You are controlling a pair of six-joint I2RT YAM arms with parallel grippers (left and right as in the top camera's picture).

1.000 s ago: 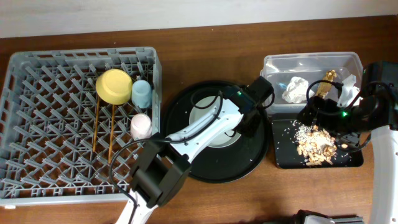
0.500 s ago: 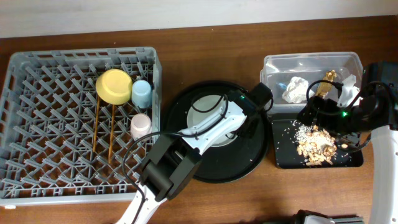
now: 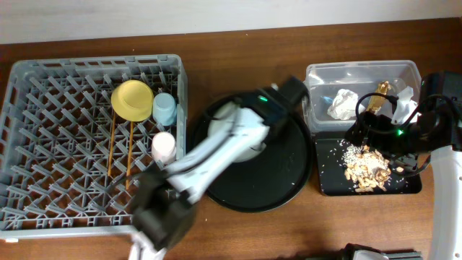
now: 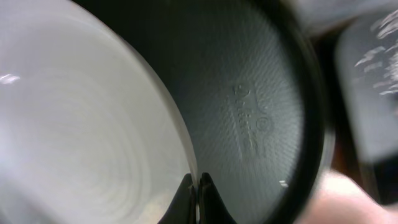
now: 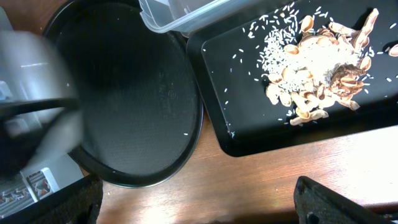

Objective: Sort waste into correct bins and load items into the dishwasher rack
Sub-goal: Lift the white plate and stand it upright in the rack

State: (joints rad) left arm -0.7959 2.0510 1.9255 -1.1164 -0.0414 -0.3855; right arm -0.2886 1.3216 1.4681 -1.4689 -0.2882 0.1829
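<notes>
The pale grey-green plate (image 4: 74,124) was held up above the large round black tray (image 4: 261,93). In the left wrist view its rim ran straight into the slit between the tips of the left claw (image 4: 198,190). That claw was pressed all but together, nipping the plate's edge, with the plate spreading away to one side of the tips and bare tray to the other. From overhead the left arm showed as a blur stretched across the tray and hid much of the plate. Beside the round tray sat the shallow black tray (image 5: 261,124), carrying a heap of beige-brown food scraps (image 5: 323,68) and scattered white grains. The right claw (image 5: 193,200) hung above its near corner, fingers spread wide and gripping nothing, well apart from the plate. Behind that tray, touching it, stood the clear tub (image 3: 411,68) holding a crumpled white tissue (image 3: 344,103) and a gold-brown wrapper (image 3: 382,90). On the far side of the desk (image 3: 238,43), the grey dishwasher rack (image 3: 43,180) held the yellow bowl (image 3: 132,99), the blue cup (image 3: 164,108) just beside it, the pink cup (image 3: 163,146) and two wooden chopsticks (image 3: 112,144).
</notes>
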